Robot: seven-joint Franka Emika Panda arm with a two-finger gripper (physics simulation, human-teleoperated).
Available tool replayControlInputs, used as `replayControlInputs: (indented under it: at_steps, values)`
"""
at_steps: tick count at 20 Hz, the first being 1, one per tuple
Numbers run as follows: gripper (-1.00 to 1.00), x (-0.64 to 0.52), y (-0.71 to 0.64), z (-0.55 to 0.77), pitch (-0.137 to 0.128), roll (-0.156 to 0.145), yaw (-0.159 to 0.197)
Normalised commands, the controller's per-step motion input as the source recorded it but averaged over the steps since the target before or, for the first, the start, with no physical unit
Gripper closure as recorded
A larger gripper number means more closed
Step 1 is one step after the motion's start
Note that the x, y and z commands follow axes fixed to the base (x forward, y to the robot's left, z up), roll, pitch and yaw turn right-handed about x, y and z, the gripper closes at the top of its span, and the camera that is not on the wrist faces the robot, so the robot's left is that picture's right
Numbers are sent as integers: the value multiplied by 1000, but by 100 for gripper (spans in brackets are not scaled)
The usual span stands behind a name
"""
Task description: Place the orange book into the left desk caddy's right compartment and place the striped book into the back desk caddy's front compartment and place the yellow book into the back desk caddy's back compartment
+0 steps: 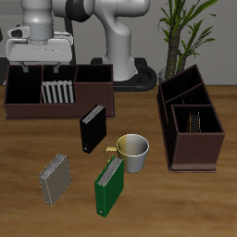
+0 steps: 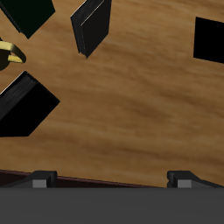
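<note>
Exterior view shows the gripper (image 1: 42, 67) spread wide and empty above the back desk caddy (image 1: 28, 109) — the striped book (image 1: 57, 92) stands inside, so that placement looks done.

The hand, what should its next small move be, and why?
Probably move across to hover over a loose book, such as the grey book. The hand is open and empty above the caddy, where a striped book already stands in a compartment.
</note>
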Motion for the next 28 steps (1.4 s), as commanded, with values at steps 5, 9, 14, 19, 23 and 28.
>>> replayControlInputs:
  at_steps: [5, 9, 14, 19, 23, 28]
  values:
    - [-100, 464, -42, 127, -24, -48, -29]
    - [-100, 454, -30, 16, 24, -4, -37]
    - [-100, 441, 330, -11, -12, 103, -49]
    - [-100, 408, 603, -58, 5, 141, 6]
    - [-100, 312, 311, -47, -16, 13, 4]
    - [-100, 333, 145, 27, -22, -5, -42]
